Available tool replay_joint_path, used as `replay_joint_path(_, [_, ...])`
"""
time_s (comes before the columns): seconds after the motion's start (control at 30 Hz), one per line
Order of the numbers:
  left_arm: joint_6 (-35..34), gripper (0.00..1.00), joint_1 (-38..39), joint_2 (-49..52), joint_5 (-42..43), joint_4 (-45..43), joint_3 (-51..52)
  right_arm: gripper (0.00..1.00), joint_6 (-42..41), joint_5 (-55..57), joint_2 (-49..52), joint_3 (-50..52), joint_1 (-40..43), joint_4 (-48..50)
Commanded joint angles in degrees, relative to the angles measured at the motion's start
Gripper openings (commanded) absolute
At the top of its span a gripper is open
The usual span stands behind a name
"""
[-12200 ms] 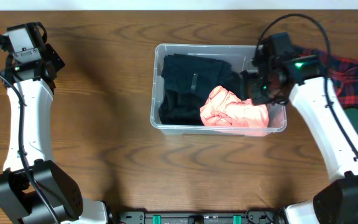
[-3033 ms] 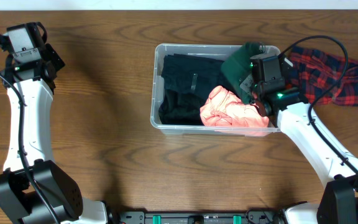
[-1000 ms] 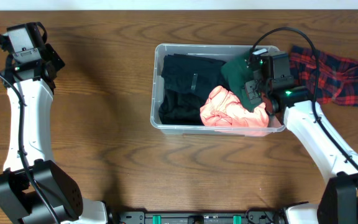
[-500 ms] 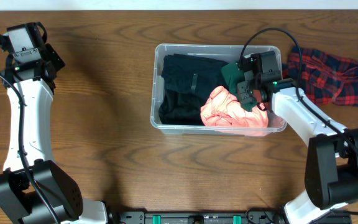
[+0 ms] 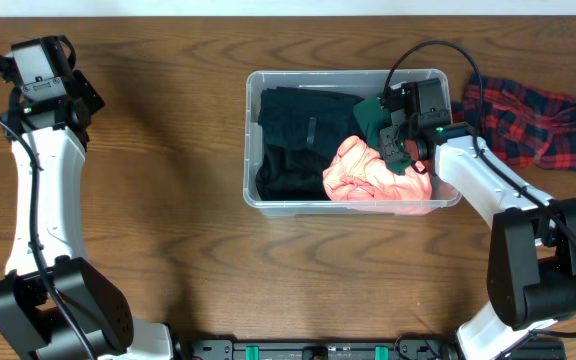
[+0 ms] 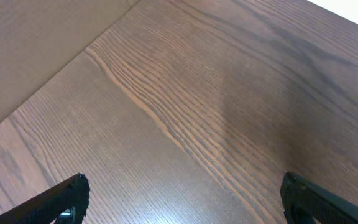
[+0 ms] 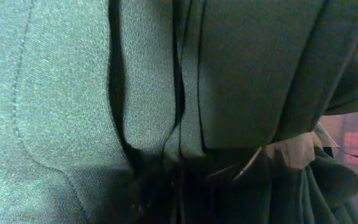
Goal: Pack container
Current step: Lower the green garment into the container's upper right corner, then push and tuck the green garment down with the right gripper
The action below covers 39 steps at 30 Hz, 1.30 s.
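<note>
The container [image 5: 318,73] is a clear plastic bin at the table's middle. It holds a black garment [image 5: 293,140] on its left and a crumpled pink garment [image 5: 373,180] at its front right. My right gripper [image 5: 396,138] reaches into the bin's right end, shut on a dark green garment [image 5: 370,113] that lies bunched between the black and pink ones. Green cloth [image 7: 61,93] fills the right wrist view and hides the fingers. My left gripper [image 6: 188,208] hangs open over bare wood at the far left, holding nothing.
A red and dark plaid garment [image 5: 533,120] lies on the table right of the bin. The left arm [image 5: 43,170] stretches along the table's left side. The table's far edge runs just behind the bin.
My right gripper has moved a little further left and deeper into the bin's right end and just shut on the green garment. The left arm has not moved.
</note>
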<state>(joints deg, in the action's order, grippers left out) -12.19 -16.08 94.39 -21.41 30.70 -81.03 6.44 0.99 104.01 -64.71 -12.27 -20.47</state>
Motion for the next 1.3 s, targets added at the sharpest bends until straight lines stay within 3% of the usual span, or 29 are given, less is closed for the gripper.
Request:
replay_joint_path(0.0, [0.04,0.98,-0.13,-0.42,-0.74,0.13,-0.31,0.01,-0.83,-1.7,2.14,1.36,0.22,-2.51])
replay_joint_path(0.4, [0.04,0.98,-0.13,-0.42,-0.74,0.13,-0.31,0.02,-1.81,-1.77,-16.81,-5.18,0.17,-8.44])
replay_joint_path(0.83, [0.04,0.98,-0.13,-0.42,-0.72,0.13,-0.31,0.01,-0.63,-14.45,-17.0,-5.18,0.2,-18.43])
replay_joint_path(1.27, [0.04,0.98,-0.13,-0.42,-0.72,0.13,-0.31,0.02,1.79,-6.91,-16.98,-4.81,0.37,-25.66])
